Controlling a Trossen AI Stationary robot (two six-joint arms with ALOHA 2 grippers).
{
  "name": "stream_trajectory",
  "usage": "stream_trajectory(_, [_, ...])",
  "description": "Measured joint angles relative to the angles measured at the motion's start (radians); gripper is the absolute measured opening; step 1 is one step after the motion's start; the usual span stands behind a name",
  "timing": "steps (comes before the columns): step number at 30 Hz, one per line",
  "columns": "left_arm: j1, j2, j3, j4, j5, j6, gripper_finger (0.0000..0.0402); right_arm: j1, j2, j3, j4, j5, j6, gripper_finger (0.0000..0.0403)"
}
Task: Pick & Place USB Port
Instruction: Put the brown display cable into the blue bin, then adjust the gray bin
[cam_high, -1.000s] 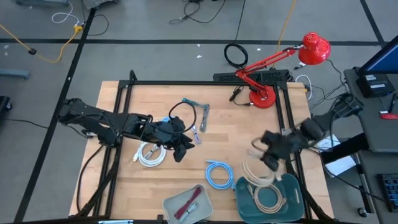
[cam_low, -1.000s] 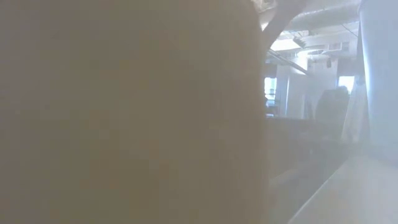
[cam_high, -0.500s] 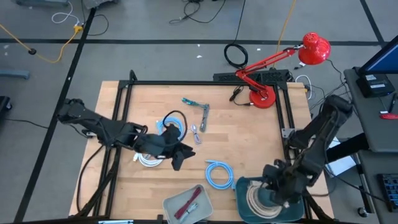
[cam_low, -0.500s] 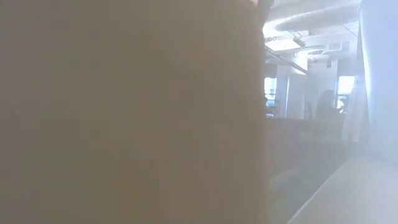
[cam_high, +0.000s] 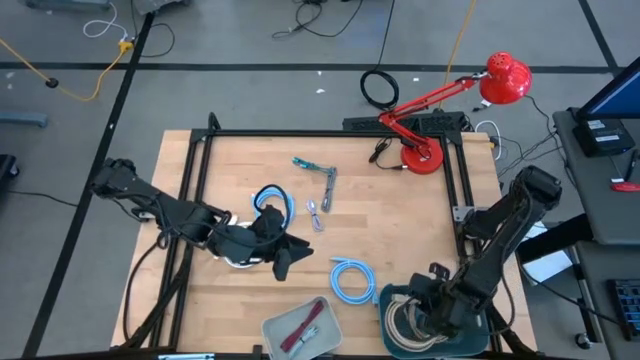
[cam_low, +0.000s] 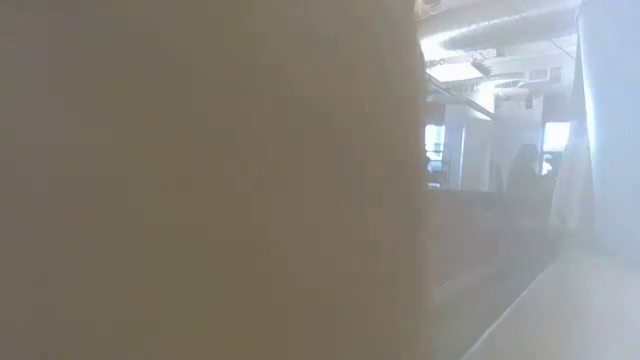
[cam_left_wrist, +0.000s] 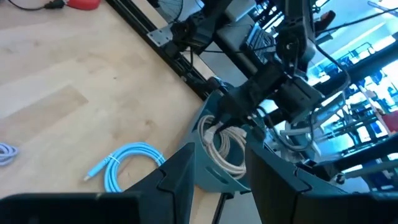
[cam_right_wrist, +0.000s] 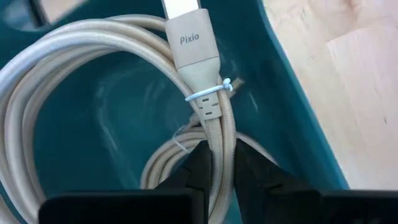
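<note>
High view shows my right tool (cam_high: 432, 312) down inside the teal bin (cam_high: 392, 322) at the near right corner of the surface (cam_high: 400, 215), with the beige USB cable (cam_high: 405, 318) coiled under it. Right wrist view confirms it: my fingers (cam_right_wrist: 200, 163) are pressed onto a strand of the beige USB cable just below its plug, which bears a printed brand name and a thin tie, and the coil lies against the bin's floor and wall. I judge this cable's placement nearly done; what remains for it is to let go and lift clear.

Left tool (cam_high: 283, 258) hangs well above the middle of the surface, near the white cable (cam_high: 238, 262) and just short of a light blue cable (cam_high: 270, 200). Left wrist view shows its fingers (cam_left_wrist: 180, 180) spread with nothing between them.

Left to sort, as far as I can judge: the light blue cable (cam_high: 350, 278), the white one, the other light blue one and the small pieces farther back. A light grey bin (cam_high: 300, 328) beside the teal one holds a red item. Low view is blocked by something close to the lens and tells me nothing
</note>
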Motion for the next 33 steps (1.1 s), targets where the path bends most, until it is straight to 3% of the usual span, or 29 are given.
stream_trajectory(7, [0.001, 0.0, 0.0, 0.0, -0.007, -0.003, 0.014, -0.013, 0.023, 0.0, 0.042, -0.044, -0.068, 0.0096])
stream_trajectory(18, [0.033, 0.0, 0.0, -0.017, -0.018, 0.0, 0.014, -0.041, -0.1, 0.0, 0.121, 0.13, -0.089, 0.0152])
stream_trajectory(22, [0.067, 0.0, 0.0, -0.021, -0.036, -0.003, 0.014, -0.075, -0.196, 0.0, 0.249, 0.217, -0.177, 0.0161])
stream_trajectory(28, [0.174, 0.0, 0.0, -0.11, -0.017, -0.053, 0.014, -0.151, -0.333, 0.0, 0.511, 0.323, -0.403, 0.0164])
stream_trajectory(33, [0.359, 0.0, 0.0, -0.326, 0.121, -0.119, 0.014, -0.238, -0.414, 0.0, 0.659, 0.347, -0.589, 0.0164])
